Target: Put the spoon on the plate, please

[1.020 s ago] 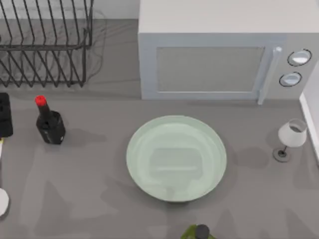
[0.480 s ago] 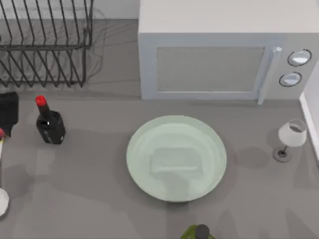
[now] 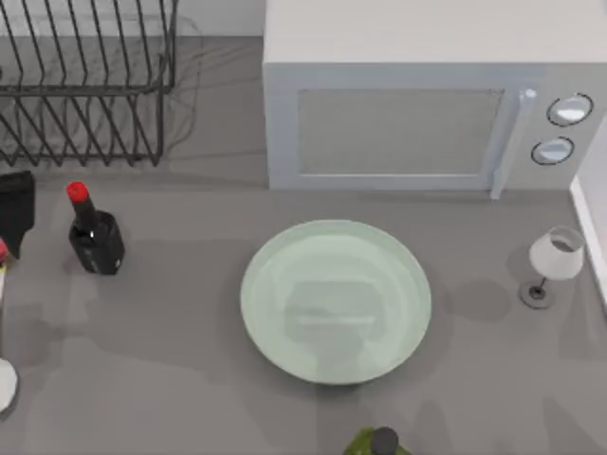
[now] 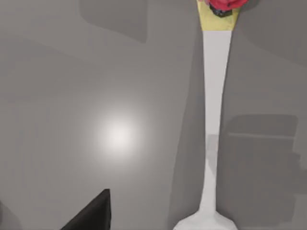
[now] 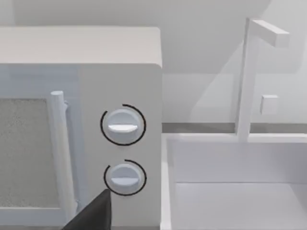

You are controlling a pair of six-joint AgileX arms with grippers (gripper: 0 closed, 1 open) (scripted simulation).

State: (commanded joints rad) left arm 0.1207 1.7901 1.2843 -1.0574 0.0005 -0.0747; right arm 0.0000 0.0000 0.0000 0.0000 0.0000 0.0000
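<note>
Top view puts the left pincer (image 3: 14, 210) at the desk's (image 3: 171, 360) far left edge, above the spoon (image 3: 3, 374), which lies flat there, well apart from the plate (image 3: 335, 301) at the middle. Left wrist view shows the spoon's white handle (image 4: 213, 110) and red ornament (image 4: 221, 5) on the desk; whether the pincer is released or clenched cannot be told.

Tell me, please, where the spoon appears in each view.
Top view: the spoon at the left edge, by the left gripper.
Left wrist view: its handle across the grey table, red ornament at one end.
Right wrist view: faces the microwave instead.
Shared landmark: the red ornament, top and left wrist views.
</note>
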